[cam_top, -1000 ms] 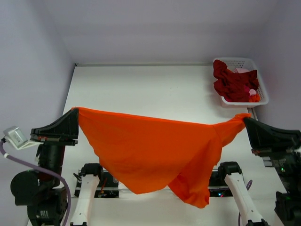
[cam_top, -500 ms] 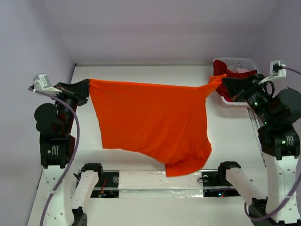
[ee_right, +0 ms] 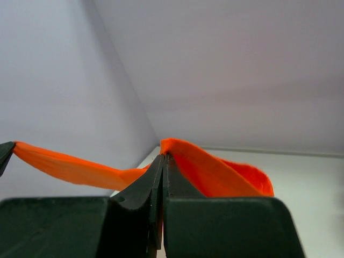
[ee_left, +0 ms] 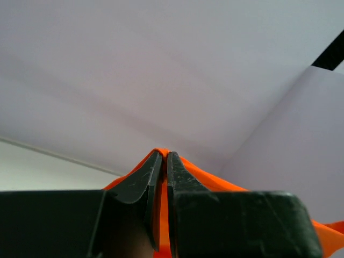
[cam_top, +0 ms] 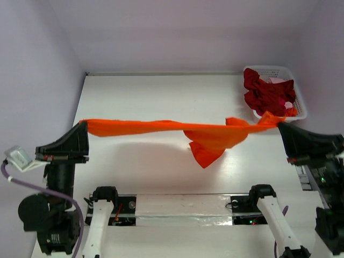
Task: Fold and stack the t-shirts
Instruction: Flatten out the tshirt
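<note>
White table [cam_top: 161, 97], pale walls behind. Orange t-shirt [cam_top: 161, 127] strung taut in air between both sets of fingers, bunched fold sagging nearer right ones. Left gripper [cam_top: 83, 124] clamped on one end, right gripper [cam_top: 280, 125] clamped on other. Basket [cam_top: 271, 70] beyond right fingers holds dark red shirt [cam_top: 266, 95] and pink shirt [cam_top: 277, 80].

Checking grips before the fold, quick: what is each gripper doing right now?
Left gripper: shut on one end of the orange t-shirt.
Right gripper: shut on its other end.

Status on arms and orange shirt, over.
Left gripper shut on orange t-shirt. Right gripper shut on other end. Shirt strung midair. Basket near right gripper.
</note>
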Available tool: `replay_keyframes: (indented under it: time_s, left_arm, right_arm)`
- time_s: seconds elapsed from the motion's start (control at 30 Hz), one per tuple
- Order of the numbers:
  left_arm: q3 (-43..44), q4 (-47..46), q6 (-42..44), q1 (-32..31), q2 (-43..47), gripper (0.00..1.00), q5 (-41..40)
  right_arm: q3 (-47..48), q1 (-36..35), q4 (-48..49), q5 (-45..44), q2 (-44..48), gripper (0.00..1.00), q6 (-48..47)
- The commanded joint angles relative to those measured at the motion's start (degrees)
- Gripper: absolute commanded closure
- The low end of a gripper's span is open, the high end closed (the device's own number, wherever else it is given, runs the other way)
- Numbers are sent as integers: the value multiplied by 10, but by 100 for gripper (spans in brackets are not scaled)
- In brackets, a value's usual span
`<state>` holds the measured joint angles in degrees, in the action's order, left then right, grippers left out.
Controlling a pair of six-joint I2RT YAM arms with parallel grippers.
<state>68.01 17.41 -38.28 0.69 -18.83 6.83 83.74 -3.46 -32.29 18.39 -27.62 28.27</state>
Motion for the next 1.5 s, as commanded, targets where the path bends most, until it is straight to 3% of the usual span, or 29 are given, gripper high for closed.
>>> replay_keyframes:
  time_s: [0.0, 0.2, 0.5, 0.63, 0.97, 1.13, 1.47]
  left_arm:
    - [-3, 16, -9, -6, 27, 100, -10]
    - [13, 50, -20, -38, 39, 100, -2]
    - [158, 155, -16, -75, -106, 100, -31]
    - [169, 152, 4, -75, -226, 100, -87]
    - [107, -10, 11, -69, -456, 100, -151]
    - [106, -52, 9, -47, -560, 100, -147]
    - [144, -86, 17, -30, -715, 100, -161]
  right_arm:
    - [15, -2, -35, -18, 35, 100, -11]
    - [12, -2, -79, -17, 87, 100, -15]
    - [78, -2, -102, -58, 20, 100, -9]
    - [116, -2, -74, -72, -84, 100, -18]
    - [60, -2, 92, -67, -308, 100, -25]
    - [54, -2, 121, -42, -441, 100, -19]
    - [62, -2, 144, 17, -621, 100, -10]
